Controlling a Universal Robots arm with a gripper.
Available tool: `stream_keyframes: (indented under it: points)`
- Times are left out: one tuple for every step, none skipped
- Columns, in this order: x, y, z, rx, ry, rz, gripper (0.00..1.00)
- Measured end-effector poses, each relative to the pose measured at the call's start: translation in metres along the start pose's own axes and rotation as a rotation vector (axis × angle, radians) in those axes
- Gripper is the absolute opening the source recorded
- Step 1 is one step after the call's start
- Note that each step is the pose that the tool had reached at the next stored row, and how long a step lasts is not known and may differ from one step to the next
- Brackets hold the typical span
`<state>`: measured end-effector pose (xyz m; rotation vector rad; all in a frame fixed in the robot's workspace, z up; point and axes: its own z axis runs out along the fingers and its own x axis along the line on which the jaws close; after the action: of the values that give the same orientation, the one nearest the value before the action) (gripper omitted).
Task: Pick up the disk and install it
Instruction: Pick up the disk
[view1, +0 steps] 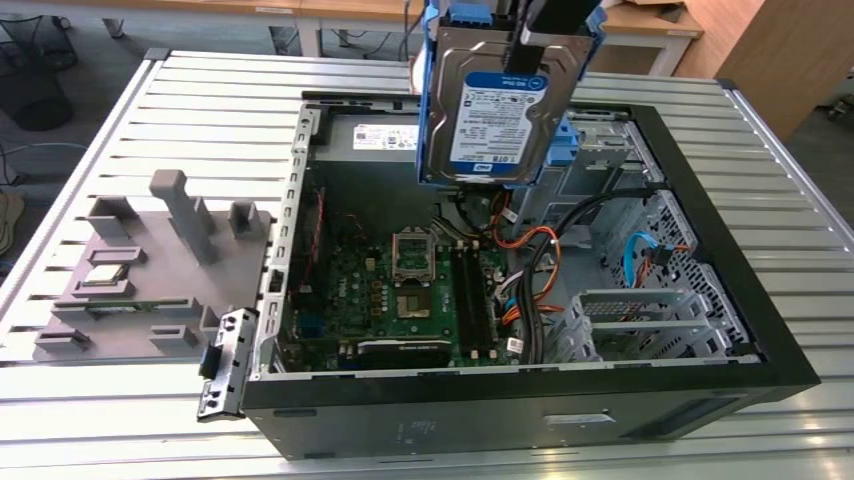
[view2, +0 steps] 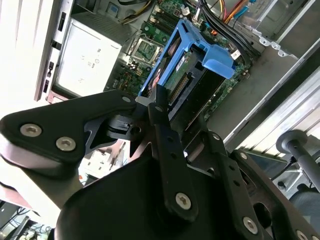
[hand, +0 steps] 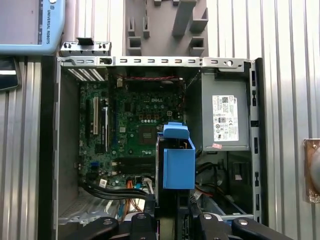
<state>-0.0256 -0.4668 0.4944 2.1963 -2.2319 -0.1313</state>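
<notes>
arm: raised, wrist pointing down | hand (view1: 527, 55): clamped on disk (view1: 491, 115) (finger each face)

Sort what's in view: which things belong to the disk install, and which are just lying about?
Job: the disk, held over the open computer case by the gripper.
Lying about: grey fixture block on the table; blue-edged tablet beside the case.
</notes>
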Motion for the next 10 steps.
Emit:
stream_keyframes:
  points:
    - [0.0011, 0.0000, -0.0001, 0.0001, 0.0004, 0.000, 0.35]
    - [0.0022, -0.0001, -0.0001, 0.0000, 0.0008, 0.001, 0.35]
    - [0.0034, -0.0002, -0.0002, 0.0000, 0.0012, 0.001, 0.35]
    - [0.0045, -0.0002, -0.0002, 0.0001, 0.0015, 0.002, 0.35]
    - [0.0055, -0.0003, -0.0003, 0.0002, 0.0018, 0.002, 0.35]
    - [0.0066, -0.0003, -0.0003, 0.0001, 0.0021, 0.003, 0.35]
    - [0.0077, -0.0003, -0.0003, 0.0002, 0.0024, 0.003, 0.35]
    - [0.0088, -0.0004, -0.0004, 0.0002, 0.0028, 0.004, 0.35]
    - [0.0099, -0.0004, -0.0004, 0.0003, 0.0030, 0.004, 0.35]
    - [0.0110, -0.0005, -0.0005, 0.0003, 0.0034, 0.005, 0.35]
